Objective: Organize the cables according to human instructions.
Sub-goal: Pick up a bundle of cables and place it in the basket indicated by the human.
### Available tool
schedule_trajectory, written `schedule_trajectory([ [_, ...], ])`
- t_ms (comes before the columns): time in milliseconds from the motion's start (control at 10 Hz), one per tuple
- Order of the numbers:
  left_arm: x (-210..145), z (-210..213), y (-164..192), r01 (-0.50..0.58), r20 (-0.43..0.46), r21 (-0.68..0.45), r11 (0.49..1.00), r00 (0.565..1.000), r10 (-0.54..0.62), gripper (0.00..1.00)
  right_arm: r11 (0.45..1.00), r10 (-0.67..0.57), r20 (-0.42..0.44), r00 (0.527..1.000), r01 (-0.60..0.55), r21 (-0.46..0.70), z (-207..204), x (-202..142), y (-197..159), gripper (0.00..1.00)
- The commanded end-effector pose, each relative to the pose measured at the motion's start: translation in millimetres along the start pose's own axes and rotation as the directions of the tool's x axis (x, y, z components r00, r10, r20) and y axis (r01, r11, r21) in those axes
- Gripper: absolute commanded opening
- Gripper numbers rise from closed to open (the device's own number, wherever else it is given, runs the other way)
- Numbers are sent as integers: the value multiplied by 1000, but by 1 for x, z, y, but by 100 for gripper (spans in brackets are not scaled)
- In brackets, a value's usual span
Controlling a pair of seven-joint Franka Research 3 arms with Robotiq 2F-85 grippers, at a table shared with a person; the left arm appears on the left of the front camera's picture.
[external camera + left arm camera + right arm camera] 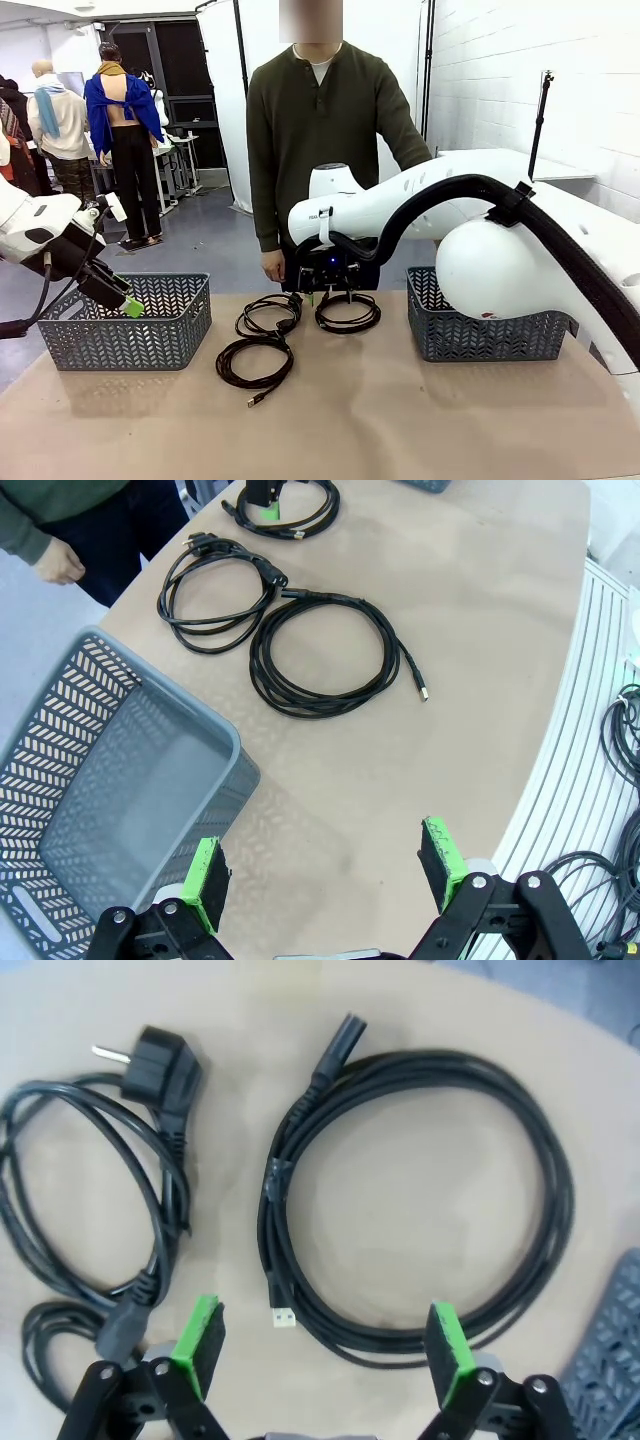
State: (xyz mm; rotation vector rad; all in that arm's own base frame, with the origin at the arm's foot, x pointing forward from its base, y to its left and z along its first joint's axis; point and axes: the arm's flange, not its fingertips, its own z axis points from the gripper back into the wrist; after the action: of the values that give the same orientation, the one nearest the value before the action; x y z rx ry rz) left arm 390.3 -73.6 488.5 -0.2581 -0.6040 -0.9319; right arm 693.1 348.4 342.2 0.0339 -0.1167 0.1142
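The left gripper [320, 840] is held wide apart beside the left basket [120, 345], apparently waiting; three coiled cables [305, 705] are laid on the table [400, 420] between the two baskets; the right gripper [322, 1310] is spread wide over the rightmost coil [556, 1195], likely for grasping

plug cable [158, 1060] cropped left, basket [612, 1360] corner cropped
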Motion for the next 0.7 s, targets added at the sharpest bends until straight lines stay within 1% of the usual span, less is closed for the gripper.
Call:
schedule_trajectory([
  [0, -2, 0, 3, 11, 13, -17, 1000, 1000, -11, 100, 1000, -21, -7, 1000, 21, -17, -5, 14, 10, 100],
  [200, -2, 0, 3, 11, 13, -17, 1000, 1000, -11, 100, 999, -35, 14, 999, 36, -21, -12, 14, 11, 100],
  [600, -2, 0, 3, 11, 13, -17, 1000, 1000, -11, 100, 999, -26, 36, 999, 27, -39, -24, 16, 17, 100],
])
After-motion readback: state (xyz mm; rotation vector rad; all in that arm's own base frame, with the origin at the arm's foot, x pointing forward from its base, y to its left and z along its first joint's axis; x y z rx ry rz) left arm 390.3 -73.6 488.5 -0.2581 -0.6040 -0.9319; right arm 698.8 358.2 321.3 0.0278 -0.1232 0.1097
